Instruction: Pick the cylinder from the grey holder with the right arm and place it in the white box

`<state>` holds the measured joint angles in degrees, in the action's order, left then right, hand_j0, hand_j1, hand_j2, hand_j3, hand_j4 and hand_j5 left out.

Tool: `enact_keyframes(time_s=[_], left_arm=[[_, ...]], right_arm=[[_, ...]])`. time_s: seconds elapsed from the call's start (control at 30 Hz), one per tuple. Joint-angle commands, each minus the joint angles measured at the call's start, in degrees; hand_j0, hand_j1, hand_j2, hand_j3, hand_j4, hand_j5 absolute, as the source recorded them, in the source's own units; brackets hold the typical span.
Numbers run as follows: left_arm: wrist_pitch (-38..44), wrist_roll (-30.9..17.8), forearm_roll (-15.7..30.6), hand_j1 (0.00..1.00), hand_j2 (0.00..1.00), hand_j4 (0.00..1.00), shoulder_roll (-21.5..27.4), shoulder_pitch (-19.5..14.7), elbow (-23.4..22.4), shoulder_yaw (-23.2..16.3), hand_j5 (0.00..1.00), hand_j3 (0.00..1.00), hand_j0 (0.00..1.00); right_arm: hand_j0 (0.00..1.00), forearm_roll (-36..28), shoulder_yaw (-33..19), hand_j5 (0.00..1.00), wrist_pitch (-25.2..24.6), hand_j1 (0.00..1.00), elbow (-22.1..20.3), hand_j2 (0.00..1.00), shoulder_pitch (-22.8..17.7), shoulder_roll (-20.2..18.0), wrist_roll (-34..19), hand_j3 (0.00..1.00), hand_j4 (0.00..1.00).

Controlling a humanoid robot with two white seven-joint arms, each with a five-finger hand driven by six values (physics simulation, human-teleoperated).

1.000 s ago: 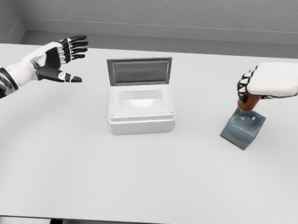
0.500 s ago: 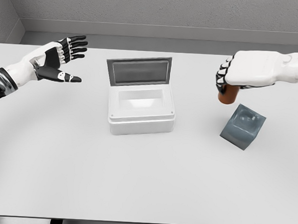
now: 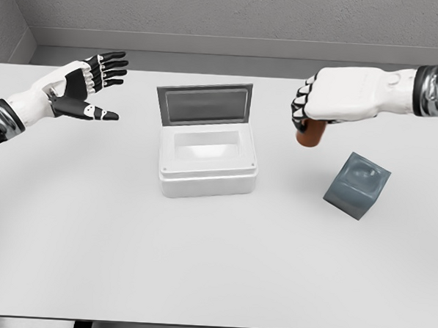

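The white table (image 3: 213, 266) fills most of the view, its near edge in view just above the bottom. On it the white box (image 3: 208, 167) sits with its lid standing open at the back. The right hand (image 3: 332, 104) hangs above the table between the box and the grey holder (image 3: 357, 184), its arm running out of the picture at the right. Its fingers (image 3: 303, 109) are wrapped around the cylinder (image 3: 309, 134); only the brown lower end shows below them, the top is hidden in the fist. The holder is tilted. The left hand (image 3: 80, 87) hovers at far left, fingers spread, holding nothing
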<state>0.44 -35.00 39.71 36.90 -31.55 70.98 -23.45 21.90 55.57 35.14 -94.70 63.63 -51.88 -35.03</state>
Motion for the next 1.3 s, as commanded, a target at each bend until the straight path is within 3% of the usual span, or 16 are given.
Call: enact_keyframes(time_s=[0.0, 0.57, 0.87, 1.0, 1.27], left_arm=[[0.00, 0.00, 0.28, 1.00, 1.00, 1.00, 0.11, 0.00, 0.04, 0.07, 1.00, 1.00, 1.00], [0.00, 0.00, 0.37, 1.00, 1.00, 1.00, 0.19, 0.18, 0.21, 0.16, 1.00, 1.00, 1.00], [0.00, 0.00, 0.37, 1.00, 1.00, 1.00, 0.28, 0.53, 0.39, 0.25, 1.00, 1.00, 1.00], [0.00, 0.00, 0.37, 1.00, 1.00, 1.00, 0.28, 0.53, 0.39, 0.25, 1.00, 1.00, 1.00], [0.00, 0.00, 0.37, 1.00, 1.00, 1.00, 0.28, 0.53, 0.39, 0.25, 1.00, 1.00, 1.00]], right_arm=[[0.48, 0.51, 0.06, 0.48, -0.14, 0.48, 0.13, 0.48, 0.00, 1.25, 0.03, 0.48, 0.48], [0.48, 1.83, 0.77, 0.48, -0.14, 0.48, 4.00, 0.48, 1.93, 8.90, 0.03, 0.48, 0.48], [0.48, 2.53, 0.77, 0.48, -0.14, 0.48, 4.00, 0.48, 2.37, 12.41, 0.03, 0.48, 0.48], [0.48, 3.23, 1.56, 0.48, -0.14, 0.48, 6.73, 0.48, 2.46, 15.14, 0.03, 0.48, 0.48], [0.48, 3.41, 2.88, 0.48, -0.14, 0.48, 7.96, 0.48, 3.87, 18.39, 0.03, 0.48, 0.48]])
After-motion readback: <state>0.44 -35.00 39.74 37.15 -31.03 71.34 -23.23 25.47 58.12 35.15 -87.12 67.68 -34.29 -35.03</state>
